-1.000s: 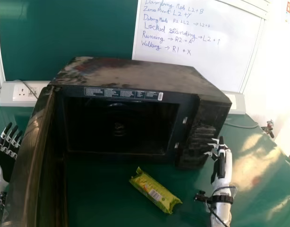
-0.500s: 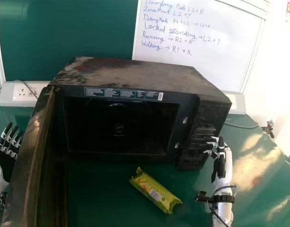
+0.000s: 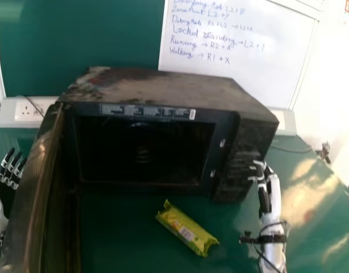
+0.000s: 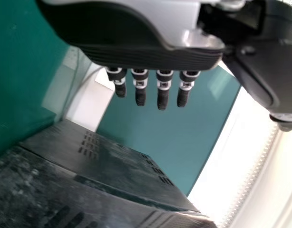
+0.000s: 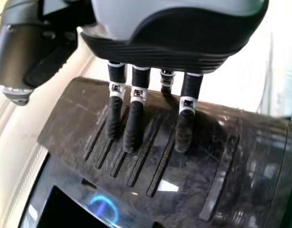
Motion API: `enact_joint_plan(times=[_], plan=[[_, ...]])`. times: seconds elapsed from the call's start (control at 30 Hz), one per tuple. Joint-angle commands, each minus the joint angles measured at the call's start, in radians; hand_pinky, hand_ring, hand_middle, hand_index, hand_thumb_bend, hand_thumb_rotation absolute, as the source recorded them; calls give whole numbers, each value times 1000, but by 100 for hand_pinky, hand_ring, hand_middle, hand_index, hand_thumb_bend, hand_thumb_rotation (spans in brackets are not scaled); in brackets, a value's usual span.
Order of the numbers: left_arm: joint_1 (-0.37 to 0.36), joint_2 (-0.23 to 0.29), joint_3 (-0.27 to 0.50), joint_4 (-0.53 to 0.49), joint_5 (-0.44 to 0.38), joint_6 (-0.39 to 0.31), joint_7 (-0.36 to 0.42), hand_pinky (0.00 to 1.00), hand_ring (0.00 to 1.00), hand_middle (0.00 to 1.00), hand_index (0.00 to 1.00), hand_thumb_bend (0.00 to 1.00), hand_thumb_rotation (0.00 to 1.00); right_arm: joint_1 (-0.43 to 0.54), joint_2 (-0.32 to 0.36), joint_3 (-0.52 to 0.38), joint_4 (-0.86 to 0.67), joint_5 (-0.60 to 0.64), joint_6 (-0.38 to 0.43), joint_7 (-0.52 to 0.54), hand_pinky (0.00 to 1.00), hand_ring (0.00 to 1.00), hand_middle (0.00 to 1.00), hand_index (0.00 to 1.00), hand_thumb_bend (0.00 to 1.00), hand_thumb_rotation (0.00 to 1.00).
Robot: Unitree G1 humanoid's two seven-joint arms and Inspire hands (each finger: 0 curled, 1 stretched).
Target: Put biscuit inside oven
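1 biscuit packet [image 3: 187,228] lies before 1 open oven [image 3: 157,88] — 1 left hand [image 3: 4,193], 1 right hand [image 3: 265,199], all fingers released.

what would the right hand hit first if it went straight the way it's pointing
Probably the oven's ribbed front panel, where the fingers of the right hand point; whether they touch is unclear.

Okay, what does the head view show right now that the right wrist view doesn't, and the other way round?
Of these two, the head view alone has the biscuit packet, the left robot hand and the blue handwriting on the whiteboard.

The right wrist view alone has a glowing blue ring.

Both share the right robot hand and the dark oven.
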Motion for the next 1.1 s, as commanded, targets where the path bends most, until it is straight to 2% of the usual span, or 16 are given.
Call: enact_joint_plan(times=[0.0,0.13,0.23,0.37,0.73,1.07], plan=[[32,-41,1,36,-9,0,2,0,71,81,97,0,0,84,5,74,-62,-118,4,5,46,54,64,69,99,81],[26,-40,2,52,-6,-13,-7,0,71,81,97,0,0,152,-37,119,-253,-189,114,1,56,63,69,75,100,80],[25,-41,1,55,-6,-13,-6,0,71,81,96,0,0,199,-68,149,-402,-189,201,52,66,70,72,79,99,75],[30,-48,-2,38,-1,-13,7,0,72,81,97,0,0,250,-105,163,-582,-210,317,116,72,74,75,82,100,73],[21,-46,2,55,0,-21,2,0,71,81,97,0,0,330,-175,177,-934,-350,570,255,71,76,78,84,100,75],[25,-49,0,43,-3,-11,8,0,73,82,97,0,0,348,-199,185,-1058,-368,671,339,74,80,82,85,100,75]])
